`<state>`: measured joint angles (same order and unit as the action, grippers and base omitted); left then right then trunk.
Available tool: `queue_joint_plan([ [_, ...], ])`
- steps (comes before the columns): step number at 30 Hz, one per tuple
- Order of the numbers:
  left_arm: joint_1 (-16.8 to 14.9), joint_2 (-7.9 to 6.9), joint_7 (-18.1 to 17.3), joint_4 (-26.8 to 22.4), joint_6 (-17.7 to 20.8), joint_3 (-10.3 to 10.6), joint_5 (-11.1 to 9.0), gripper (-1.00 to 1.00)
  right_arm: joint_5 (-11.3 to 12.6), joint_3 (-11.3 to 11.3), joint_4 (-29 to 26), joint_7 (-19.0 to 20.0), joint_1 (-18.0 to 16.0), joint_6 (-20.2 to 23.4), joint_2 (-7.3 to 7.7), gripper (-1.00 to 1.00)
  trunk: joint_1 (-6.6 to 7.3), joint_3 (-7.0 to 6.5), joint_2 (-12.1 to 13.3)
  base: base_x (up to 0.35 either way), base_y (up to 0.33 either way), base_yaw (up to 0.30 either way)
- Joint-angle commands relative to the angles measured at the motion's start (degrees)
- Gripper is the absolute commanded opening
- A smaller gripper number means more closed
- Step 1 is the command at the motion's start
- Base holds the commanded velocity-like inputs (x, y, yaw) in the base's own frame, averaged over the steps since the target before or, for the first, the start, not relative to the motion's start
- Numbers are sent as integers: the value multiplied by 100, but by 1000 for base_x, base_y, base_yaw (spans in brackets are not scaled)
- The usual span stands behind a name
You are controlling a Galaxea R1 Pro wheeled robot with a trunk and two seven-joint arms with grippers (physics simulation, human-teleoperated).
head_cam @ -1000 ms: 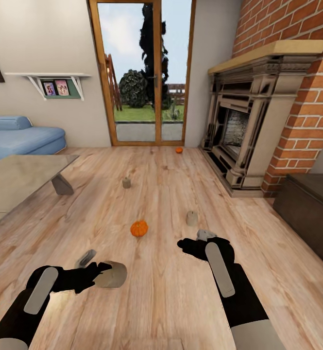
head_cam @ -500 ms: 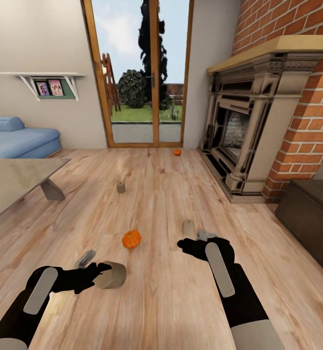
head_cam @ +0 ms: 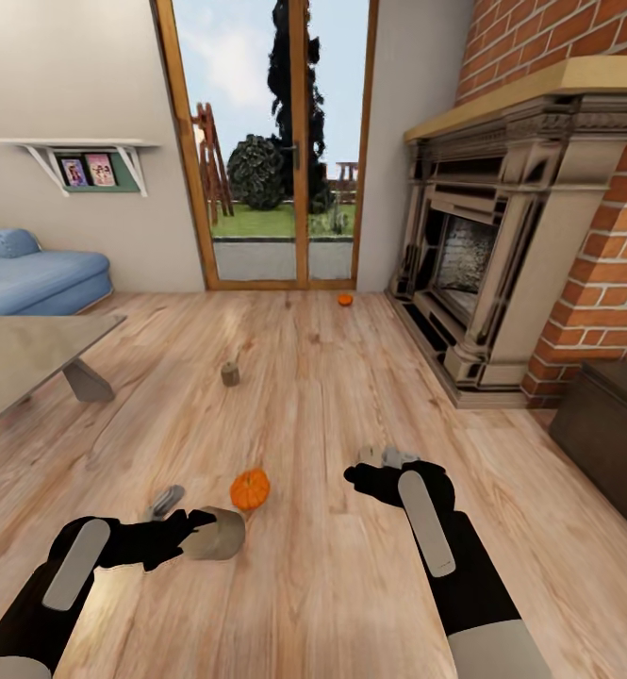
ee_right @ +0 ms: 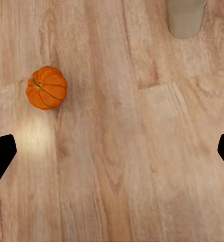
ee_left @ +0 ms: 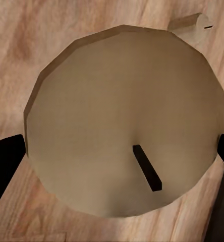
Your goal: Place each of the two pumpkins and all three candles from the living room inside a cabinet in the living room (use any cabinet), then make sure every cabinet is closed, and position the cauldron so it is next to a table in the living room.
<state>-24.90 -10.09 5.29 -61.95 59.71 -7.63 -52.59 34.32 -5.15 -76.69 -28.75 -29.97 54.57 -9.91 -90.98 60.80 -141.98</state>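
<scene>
In the head view the left claw (head_cam: 183,524), at the lower left of the frame, is clamped on a stubby grey-tan candle (head_cam: 217,534) held on its side above the wood floor (head_cam: 313,396); the left wrist view shows that candle's round end face (ee_left: 124,121) with its dark wick between the two dark fingertips (ee_left: 5,161), and part of another candle (ee_left: 190,24) lying on the boards at the upper right of that frame. The right claw (head_cam: 381,464) sits right of centre in the lower half of the head view with nothing between its fingers; in the right wrist view the tips (ee_right: 1,156) stand wide apart at the two side edges over bare floor. A near pumpkin (head_cam: 250,488) rests on the floor between the two claws, just above the held candle in the frame; the right wrist view shows it (ee_right: 46,87) at the upper left, with a candle (ee_right: 184,17) at the top edge. A grey candle top (head_cam: 370,455) peeks out just beside the right claw. Farther up the frame a third candle (head_cam: 230,374) stands alone, and a far pumpkin (head_cam: 345,299) lies near the glass door (head_cam: 275,141) and the fireplace (head_cam: 502,236). The desk (head_cam: 21,363) fills the left edge, a blue sofa (head_cam: 30,273) above it, and the dark cabinet (head_cam: 615,434) shows at the right edge.
</scene>
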Motion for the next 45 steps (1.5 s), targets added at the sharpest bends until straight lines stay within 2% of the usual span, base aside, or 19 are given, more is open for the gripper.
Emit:
queue_joint_plan([
  [1, 8, -50, -31, -1, 6, -1, -62, -100, 2, 7, 4, 1, 0, 4, 2, 100, 0, 0, 0, 302, 0, 0],
  [3, 44, -210, -363, 13, 16, 14, -238, -100, 4, 31, 72, 1, 0, 7, 5, 100, 0, 0, 0, 309, 0, 0],
  [4, 56, -361, -882, 51, 20, 38, -456, -100, 4, 43, 202, 1, 0, 9, 5, 100, 0, 0, 0, 322, 0, 0],
  [5, 61, -467, -1291, 93, 21, 49, -566, -100, 4, 45, 311, -2, 0, 9, 6, 100, 0, 0, 0, 325, 0, 0],
  [6, 67, -635, -1928, 190, 22, 58, -661, -100, 0, 52, 473, -4, 0, 10, 6, 100, 0, 0, 0, 328, 0, 0],
  [8, 70, -778, -2570, 370, 23, 66, -715, -100, -2, 56, 618, -6, 0, 10, 11, 100, 0, 0, 0, 329, 0, 0],
  [11, 72, -850, -3075, 544, 23, 74, -739, -100, -4, 58, 764, -15, 0, 10, 17, 100, 0, 0, 0, 330, 0, 0],
  [14, 73, -866, -3224, 596, 22, 124, -748, -100, -7, 58, 1066, -22, -35, 8, 23, 100, 0, 0, 0, 331, 0, 0],
  [19, 73, -872, -3276, 613, 15, 187, -751, -100, -12, 58, 1560, -44, -115, -28, 3, 100, 0, 0, 0, 331, 0, 0],
  [36, 73, -847, -3280, 614, 15, 207, -744, -100, -22, 58, 2174, -68, -321, -115, 55, 100, 0, 0, 0, 324, -20, 0],
  [45, 73, -843, -3280, 614, 15, 209, -744, -100, -21, 63, 2420, -65, -417, -132, 88, 100, 0, 0, 0, 75, -101, 0],
])
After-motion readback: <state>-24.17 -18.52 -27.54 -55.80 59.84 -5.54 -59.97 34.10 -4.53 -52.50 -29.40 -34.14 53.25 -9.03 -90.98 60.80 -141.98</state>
